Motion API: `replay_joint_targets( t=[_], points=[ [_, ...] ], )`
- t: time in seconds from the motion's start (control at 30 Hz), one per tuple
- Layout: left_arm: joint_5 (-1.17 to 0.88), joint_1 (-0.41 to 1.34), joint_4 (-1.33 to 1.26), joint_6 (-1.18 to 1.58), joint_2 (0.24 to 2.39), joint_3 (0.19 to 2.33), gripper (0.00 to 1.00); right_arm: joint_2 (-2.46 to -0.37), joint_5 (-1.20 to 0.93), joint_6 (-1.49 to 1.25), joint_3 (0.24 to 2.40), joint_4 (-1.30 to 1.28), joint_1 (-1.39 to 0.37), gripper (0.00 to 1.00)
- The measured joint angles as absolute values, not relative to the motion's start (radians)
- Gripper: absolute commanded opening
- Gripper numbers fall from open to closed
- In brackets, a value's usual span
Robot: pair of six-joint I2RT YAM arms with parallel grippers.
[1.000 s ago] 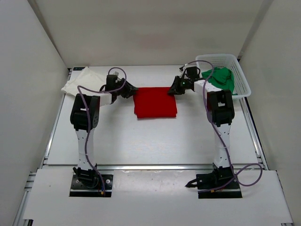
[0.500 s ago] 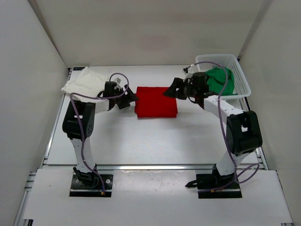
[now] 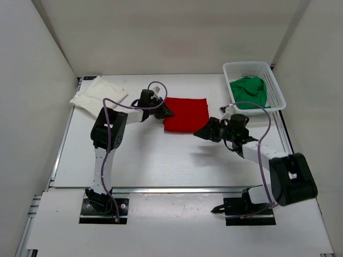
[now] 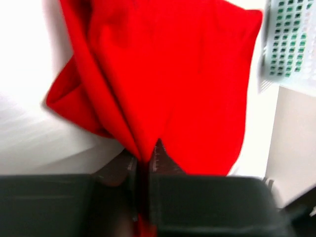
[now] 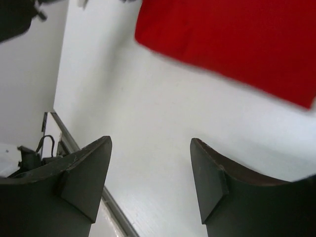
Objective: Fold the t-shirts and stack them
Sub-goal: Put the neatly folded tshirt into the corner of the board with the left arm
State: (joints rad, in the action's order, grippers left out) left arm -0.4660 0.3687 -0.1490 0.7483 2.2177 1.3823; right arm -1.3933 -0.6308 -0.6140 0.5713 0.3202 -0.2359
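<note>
The folded red t-shirt (image 3: 186, 113) lies mid-table toward the back. My left gripper (image 3: 165, 112) is shut on its left edge; in the left wrist view the red cloth (image 4: 187, 84) is pinched between the jaws of that gripper (image 4: 146, 150) and bunches up beyond them. My right gripper (image 3: 200, 133) hovers open over bare table just in front of the shirt's near right corner, with nothing between its fingers (image 5: 150, 143); the red shirt (image 5: 237, 39) lies beyond them. The cream-white t-shirt (image 3: 98, 91) lies folded at the back left. The green t-shirt (image 3: 248, 87) sits crumpled in the basket.
A white mesh basket (image 3: 244, 66) stands at the back right, and its wall also shows in the left wrist view (image 4: 291, 44). White walls enclose the table on three sides. A metal rail (image 3: 171, 189) crosses near the arm bases.
My left gripper moved right and shut on the red shirt's left edge, and the shirt shifted right. My right gripper left the shirt's far right edge and swung nearer, open.
</note>
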Motion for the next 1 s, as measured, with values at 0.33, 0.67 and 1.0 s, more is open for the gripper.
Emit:
replay_joint_targets(
  t=[0.33, 0.67, 1.0],
  points=[
    [-0.524, 0.300, -0.002, 0.818, 2.256, 1.866, 0.00, -1.135, -0.660, -0.655, 0.394, 0.355, -0.220, 0.63],
    [-0.538, -0.303, -0.240, 0.963, 1.920, 1.367, 0.99, -1.187, -0.673, -0.646, 0.394, 0.358, -0.244, 0.62],
    [-0.375, -0.463, -0.285, 1.068, 1.764, 0.900, 0.98, -1.236, -0.621, -0.611, 0.394, 0.316, -0.397, 0.65]
  ],
)
